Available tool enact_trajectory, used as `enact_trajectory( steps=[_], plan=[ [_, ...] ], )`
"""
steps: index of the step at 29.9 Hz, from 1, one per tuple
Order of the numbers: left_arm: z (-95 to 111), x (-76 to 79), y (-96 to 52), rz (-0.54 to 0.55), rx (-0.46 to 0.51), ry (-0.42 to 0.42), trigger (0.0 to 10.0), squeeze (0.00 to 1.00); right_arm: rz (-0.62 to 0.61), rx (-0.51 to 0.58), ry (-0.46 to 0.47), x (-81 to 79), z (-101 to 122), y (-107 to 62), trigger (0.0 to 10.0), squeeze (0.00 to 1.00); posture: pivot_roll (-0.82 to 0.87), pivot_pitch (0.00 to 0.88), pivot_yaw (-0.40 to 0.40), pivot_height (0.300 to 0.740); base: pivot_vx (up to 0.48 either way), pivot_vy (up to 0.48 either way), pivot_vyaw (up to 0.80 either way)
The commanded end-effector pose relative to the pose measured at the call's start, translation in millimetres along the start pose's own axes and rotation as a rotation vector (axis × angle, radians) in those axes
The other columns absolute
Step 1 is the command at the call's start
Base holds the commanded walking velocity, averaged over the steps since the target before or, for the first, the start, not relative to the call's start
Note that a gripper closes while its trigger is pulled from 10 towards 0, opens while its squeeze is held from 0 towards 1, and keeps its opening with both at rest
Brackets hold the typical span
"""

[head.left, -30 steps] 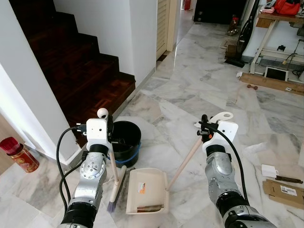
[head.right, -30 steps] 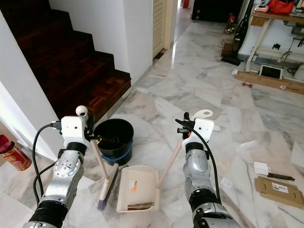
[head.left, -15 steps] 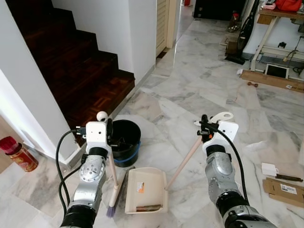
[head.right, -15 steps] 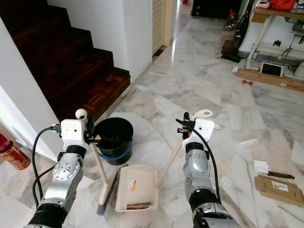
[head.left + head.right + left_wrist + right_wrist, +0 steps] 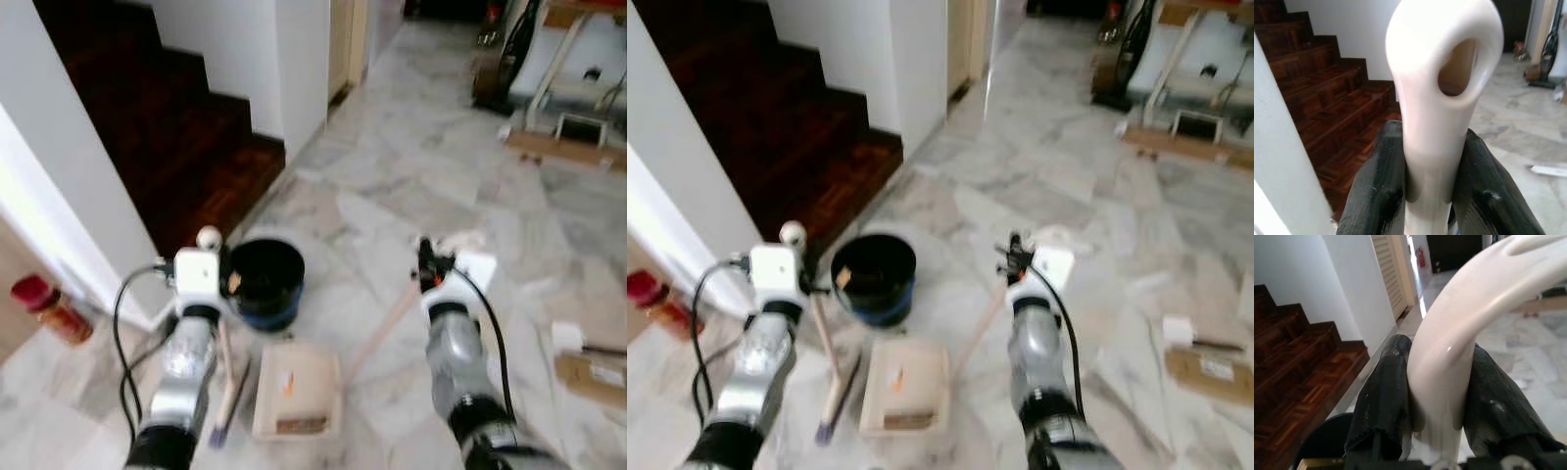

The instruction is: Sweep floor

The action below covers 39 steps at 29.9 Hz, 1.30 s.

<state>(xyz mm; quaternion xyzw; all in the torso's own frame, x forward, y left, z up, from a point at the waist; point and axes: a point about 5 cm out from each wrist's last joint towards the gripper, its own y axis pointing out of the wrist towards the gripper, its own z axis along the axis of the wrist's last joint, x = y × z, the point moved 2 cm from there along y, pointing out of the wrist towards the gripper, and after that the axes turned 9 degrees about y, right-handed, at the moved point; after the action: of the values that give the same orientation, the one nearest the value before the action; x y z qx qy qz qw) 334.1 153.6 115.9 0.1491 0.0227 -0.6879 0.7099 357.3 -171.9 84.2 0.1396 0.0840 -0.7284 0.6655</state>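
Observation:
My left gripper (image 5: 226,283) is shut on the cream broom handle (image 5: 1437,122), its black fingers (image 5: 1381,176) clamped just below the hanging loop. The broom (image 5: 228,377) stands almost upright with its bristles on the marble floor. My right gripper (image 5: 422,266) is shut on the long handle (image 5: 1449,352) of the cream dustpan (image 5: 294,387). The pan lies flat on the floor between my arms, with a line of brown debris (image 5: 302,425) at its near edge. A black bucket (image 5: 263,279) stands just beyond the pan, beside the broom.
Dark wooden stairs (image 5: 167,127) rise at the left behind a white wall (image 5: 69,186). A red can (image 5: 49,305) stands by the wall's foot. A cardboard piece (image 5: 593,372) and a small white box (image 5: 563,336) lie at the right. Table legs (image 5: 558,69) stand far back.
The whole picture has shifted slightly and blurred, so the camera is moving. Both grippers keep the same hold on broom and dustpan, which stay by the bucket.

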Motion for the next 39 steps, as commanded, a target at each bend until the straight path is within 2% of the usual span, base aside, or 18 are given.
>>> enact_trajectory(
  steps=[1,39],
  plan=[
    [12.6,-9.4,4.4,0.026,0.057,0.011,10.0,0.00,0.024,0.049,0.014,-9.9,11.3,6.6,10.0,0.00,0.09,0.000,0.019,0.740,0.000,0.000,0.00],
    [14.6,-9.9,7.3,0.014,0.051,0.010,10.0,0.00,0.024,0.050,-0.009,-10.9,10.8,6.2,10.0,0.00,0.09,0.000,0.028,0.740,0.000,0.000,0.01]
  ],
)
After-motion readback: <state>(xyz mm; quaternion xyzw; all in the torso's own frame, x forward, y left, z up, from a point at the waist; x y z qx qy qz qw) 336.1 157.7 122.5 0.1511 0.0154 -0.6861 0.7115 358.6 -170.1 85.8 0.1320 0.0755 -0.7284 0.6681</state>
